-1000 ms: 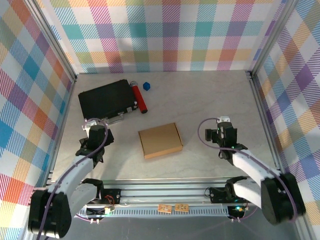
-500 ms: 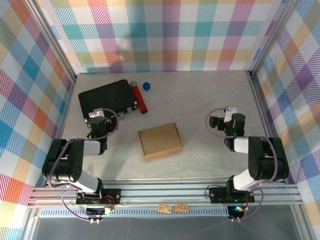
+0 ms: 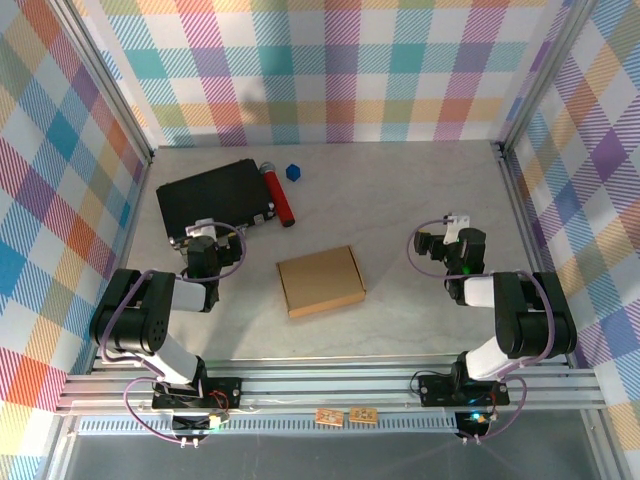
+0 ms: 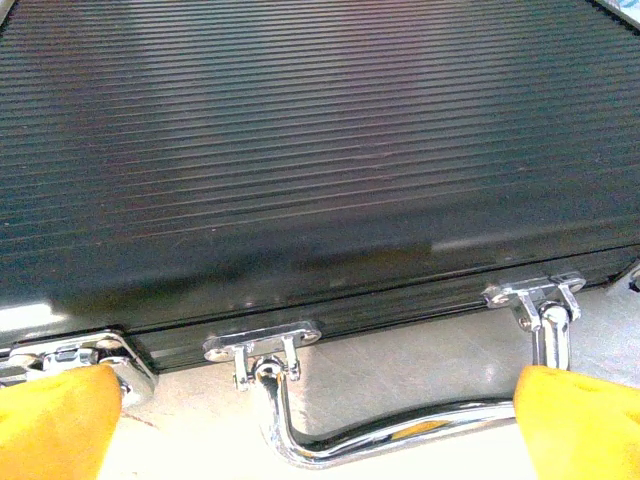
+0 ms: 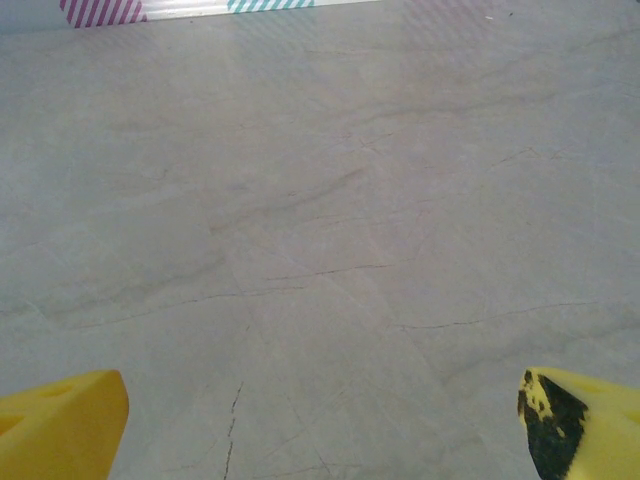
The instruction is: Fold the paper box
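A: From above: plain brown flat cardboard box [image 3: 320,281] lying closed mid-table, between the arms, touched by neither. Seemingly folded already, hence both arms drawn aside.

B: Agreed. Low by the black ribbed flat case [image 3: 212,197], left gripper [image 3: 203,233]; well right of the box, right gripper [image 3: 452,232].

A: Left wrist: yellow fingers [image 4: 55,420] spread wide, empty, flanking the case's curved chrome handle [image 4: 400,430].

B: Right wrist: yellow fingertips [image 5: 60,425] equally wide, nothing between. Beneath, pale grey marbled tabletop [image 5: 320,200], faintly veined; beyond, bright plaid wall [image 5: 100,10].
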You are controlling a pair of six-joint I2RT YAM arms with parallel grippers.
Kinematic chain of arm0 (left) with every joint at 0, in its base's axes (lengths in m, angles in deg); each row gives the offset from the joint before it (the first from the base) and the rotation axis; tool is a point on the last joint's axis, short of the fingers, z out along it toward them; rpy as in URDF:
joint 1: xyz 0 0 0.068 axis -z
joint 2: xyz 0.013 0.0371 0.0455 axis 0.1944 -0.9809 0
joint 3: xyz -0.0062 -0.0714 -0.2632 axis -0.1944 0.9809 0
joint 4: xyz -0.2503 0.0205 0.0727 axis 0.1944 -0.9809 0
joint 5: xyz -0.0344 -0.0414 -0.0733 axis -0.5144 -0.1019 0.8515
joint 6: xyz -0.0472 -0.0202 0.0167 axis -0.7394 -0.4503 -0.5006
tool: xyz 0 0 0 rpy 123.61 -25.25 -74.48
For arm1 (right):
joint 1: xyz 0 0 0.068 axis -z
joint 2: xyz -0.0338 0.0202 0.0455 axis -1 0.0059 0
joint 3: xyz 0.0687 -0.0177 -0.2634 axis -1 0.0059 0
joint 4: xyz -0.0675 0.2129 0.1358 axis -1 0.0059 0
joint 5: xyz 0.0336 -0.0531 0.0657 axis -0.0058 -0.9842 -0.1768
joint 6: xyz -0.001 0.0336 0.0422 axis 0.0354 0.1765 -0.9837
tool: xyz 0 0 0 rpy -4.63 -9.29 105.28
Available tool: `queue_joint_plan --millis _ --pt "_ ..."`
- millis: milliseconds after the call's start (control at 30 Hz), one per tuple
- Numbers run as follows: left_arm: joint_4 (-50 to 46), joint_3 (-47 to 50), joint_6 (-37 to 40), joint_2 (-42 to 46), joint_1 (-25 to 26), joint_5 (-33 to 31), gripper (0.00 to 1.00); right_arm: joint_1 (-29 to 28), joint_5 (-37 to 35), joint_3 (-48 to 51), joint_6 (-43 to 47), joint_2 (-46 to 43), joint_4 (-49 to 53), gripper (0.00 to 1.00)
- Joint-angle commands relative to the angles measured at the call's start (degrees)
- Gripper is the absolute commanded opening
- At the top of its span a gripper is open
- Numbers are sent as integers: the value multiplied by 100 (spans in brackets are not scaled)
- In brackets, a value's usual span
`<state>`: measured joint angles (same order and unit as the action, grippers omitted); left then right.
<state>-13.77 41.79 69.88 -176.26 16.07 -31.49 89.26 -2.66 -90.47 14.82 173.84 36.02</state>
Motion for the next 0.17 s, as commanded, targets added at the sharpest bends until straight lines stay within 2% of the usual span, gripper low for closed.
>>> queue_joint_plan --millis 0,133 --pt "237 -79 87 15 24 -28 100 -35 -19 -85 -27 32 -142 99" --pt "242 -77 94 15 25 -29 100 -31 -19 -45 -27 21 -193 99"
